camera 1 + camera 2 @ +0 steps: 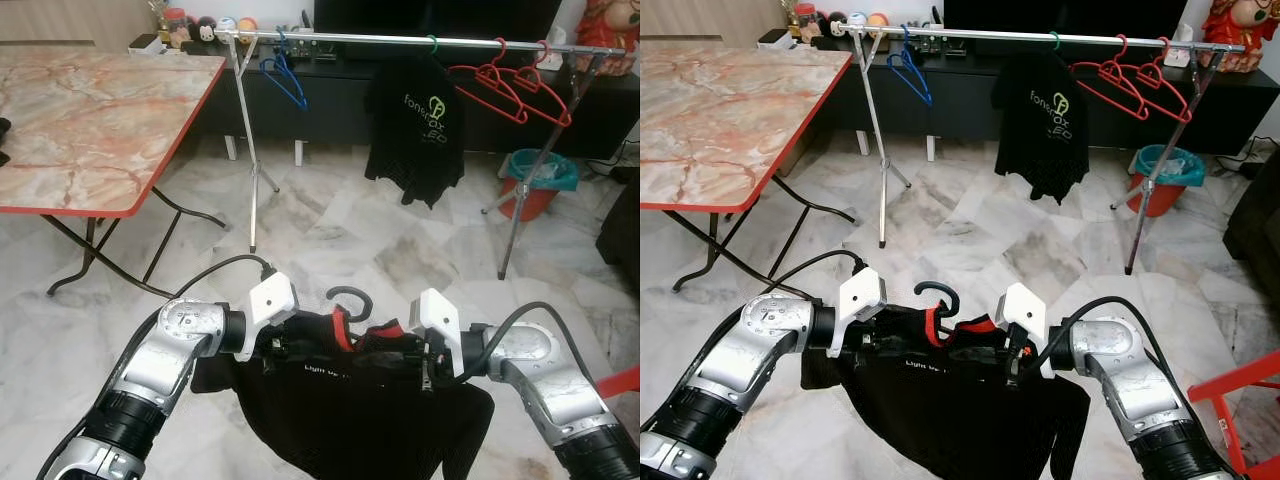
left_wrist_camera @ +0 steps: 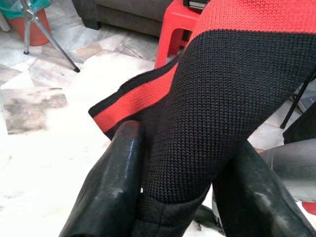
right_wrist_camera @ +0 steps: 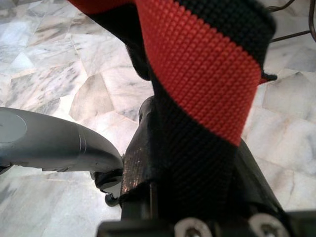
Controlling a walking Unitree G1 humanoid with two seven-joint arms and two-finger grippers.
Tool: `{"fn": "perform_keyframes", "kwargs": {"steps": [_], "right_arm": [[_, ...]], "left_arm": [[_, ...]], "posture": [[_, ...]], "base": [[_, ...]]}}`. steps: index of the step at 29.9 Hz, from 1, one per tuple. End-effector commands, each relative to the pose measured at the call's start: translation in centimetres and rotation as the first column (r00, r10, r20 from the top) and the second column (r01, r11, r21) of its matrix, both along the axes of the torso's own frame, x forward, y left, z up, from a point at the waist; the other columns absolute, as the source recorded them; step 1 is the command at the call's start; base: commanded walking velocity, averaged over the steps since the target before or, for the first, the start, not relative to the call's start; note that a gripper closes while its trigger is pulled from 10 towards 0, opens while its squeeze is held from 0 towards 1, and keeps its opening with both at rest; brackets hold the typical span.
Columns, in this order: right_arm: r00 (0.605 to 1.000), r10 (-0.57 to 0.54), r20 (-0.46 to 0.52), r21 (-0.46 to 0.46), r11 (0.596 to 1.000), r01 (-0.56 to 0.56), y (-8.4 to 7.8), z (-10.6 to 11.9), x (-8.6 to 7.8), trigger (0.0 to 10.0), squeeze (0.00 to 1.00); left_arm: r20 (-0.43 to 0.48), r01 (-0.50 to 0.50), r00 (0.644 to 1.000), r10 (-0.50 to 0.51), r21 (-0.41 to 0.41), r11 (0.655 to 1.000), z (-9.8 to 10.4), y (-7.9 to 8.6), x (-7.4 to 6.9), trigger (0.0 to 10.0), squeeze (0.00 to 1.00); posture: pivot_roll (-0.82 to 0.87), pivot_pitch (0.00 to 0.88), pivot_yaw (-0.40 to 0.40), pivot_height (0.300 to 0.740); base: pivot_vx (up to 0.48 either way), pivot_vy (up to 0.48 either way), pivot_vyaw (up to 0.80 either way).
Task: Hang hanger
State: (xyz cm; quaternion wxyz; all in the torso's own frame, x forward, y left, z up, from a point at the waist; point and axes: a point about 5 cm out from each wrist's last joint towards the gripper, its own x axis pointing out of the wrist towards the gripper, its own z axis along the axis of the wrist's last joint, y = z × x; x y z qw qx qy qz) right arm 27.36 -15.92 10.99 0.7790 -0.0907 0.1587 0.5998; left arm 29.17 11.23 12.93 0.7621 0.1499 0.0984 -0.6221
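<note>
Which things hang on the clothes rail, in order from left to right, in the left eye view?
Blue hanger → black T-shirt on a green hook → red hangers, near the rail's right end.

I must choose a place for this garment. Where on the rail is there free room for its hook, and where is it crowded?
The rail looks bare between the blue hanger and the hung black shirt. The right end is crowded with two red hangers. Both grippers hold the black garment, its hook pointing up.
</note>
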Motion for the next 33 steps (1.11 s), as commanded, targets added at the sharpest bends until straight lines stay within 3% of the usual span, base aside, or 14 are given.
{"fn": "perform_keyframes", "kwargs": {"steps": [1,19,23,26,27,28,29,30,33], "right_arm": [[0.998,0.012,0.06,0.025,1.0,-0.014,0.4,1.33,0.51,10.0,0.0],[0.998,0.002,0.056,0.027,1.0,-0.004,0.47,0.99,0.28,10.0,0.0],[0.998,0.021,0.059,0.006,1.0,-0.021,0.18,1.14,0.16,10.0,0.0],[0.998,0.03,0.054,0.005,1.0,-0.03,0.14,1.12,0.03,10.0,0.0],[0.998,0.036,0.048,0.006,0.999,-0.037,0.18,1.09,-0.11,10.0,0.15],[0.998,0.036,0.048,0.006,0.999,-0.037,0.18,1.09,-0.11,10.0,0.15],[0.999,0.036,0.038,0.014,0.999,-0.036,0.23,1.05,-0.17,10.0,0.53],[0.999,0.035,0.032,0.023,0.999,-0.036,0.27,1.04,-0.19,10.0,1.0],[0.998,0.038,0.047,0.015,0.999,-0.039,0.41,1.01,-0.2,10.0,1.0]], "left_arm": [[0.008,0.046,0.999,-0.046,0.006,0.999,0.51,-0.3,-0.21,0.0,0.0],[0.002,0.082,0.997,-0.082,0.024,0.996,0.44,-0.34,-0.57,0.0,0.0],[0.039,0.087,0.995,-0.091,0.09,0.992,0.29,0.11,-0.44,0.0,0.0],[0.047,0.077,0.996,-0.082,0.093,0.993,0.27,0.17,-0.27,0.0,0.0],[0.05,0.073,0.996,-0.078,0.093,0.993,0.27,0.17,-0.21,0.0,0.0],[0.05,0.073,0.996,-0.078,0.093,0.993,0.27,0.17,-0.21,0.0,0.0],[0.051,0.069,0.996,-0.073,0.088,0.994,0.28,0.12,-0.17,0.0,0.0],[0.053,0.068,0.996,-0.072,0.086,0.994,0.28,0.06,-0.16,0.0,0.0],[0.056,0.069,0.996,-0.074,0.079,0.994,0.27,-0.11,-0.2,0.0,0.0]], "posture": [[0.02,0.03,-0.02,0.74],[0.02,0.031,-0.014,0.74],[0.01,0.033,-0.016,0.74],[0.02,0.032,-0.016,0.74],[0.01,0.032,-0.016,0.74],[0.01,0.032,-0.016,0.74],[0.02,0.033,-0.016,0.74],[0.02,0.034,-0.017,0.74],[0.01,0.034,-0.017,0.74]], "base": [[0.0,0.0,0.0],[0.0,0.0,0.0],[0.0,0.0,0.0],[0.0,0.0,0.0],[0.0,0.0,0.0],[0.0,0.0,0.0],[0.0,0.0,0.0],[0.0,0.0,0.0],[0.0,0.0,0.0]]}}
